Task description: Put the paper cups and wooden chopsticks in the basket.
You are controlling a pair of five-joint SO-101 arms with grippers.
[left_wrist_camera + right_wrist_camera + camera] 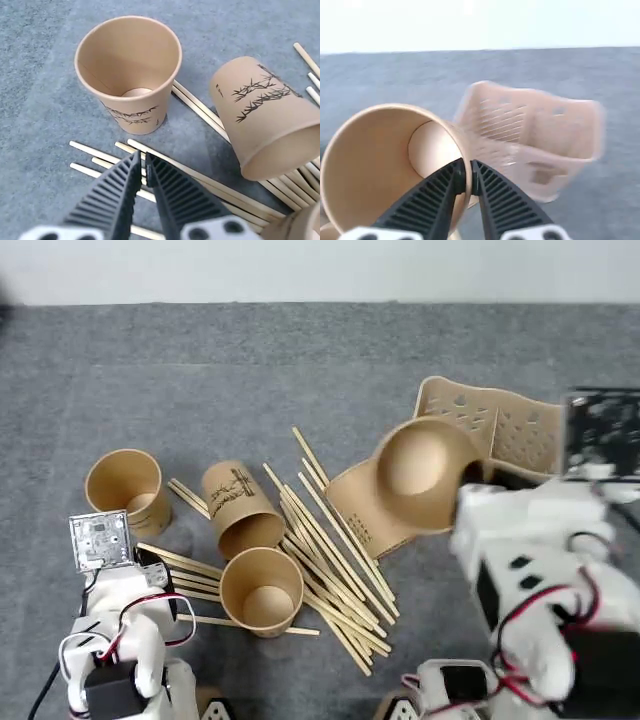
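My right gripper (pixel 468 176) is shut on the rim of a brown paper cup (pixel 380 165), held tilted in the air with its mouth showing. In the high view this cup (pixel 425 472) hangs over the near-left side of the beige plastic basket (pixel 505 425). Three more cups stay on the mat: one upright (pixel 125 485), one on its side (pixel 240 505), one upright (pixel 262 588). Wooden chopsticks (pixel 335 540) lie scattered between them. My left gripper (pixel 143 162) is shut on nothing, low over chopsticks (pixel 165 167) in front of the upright cup (pixel 129 70).
Grey mat (pixel 300 370) covers the table, with open room at the back and far left. The basket (pixel 535 135) stands upright, its opening facing up. A white wall borders the far edge.
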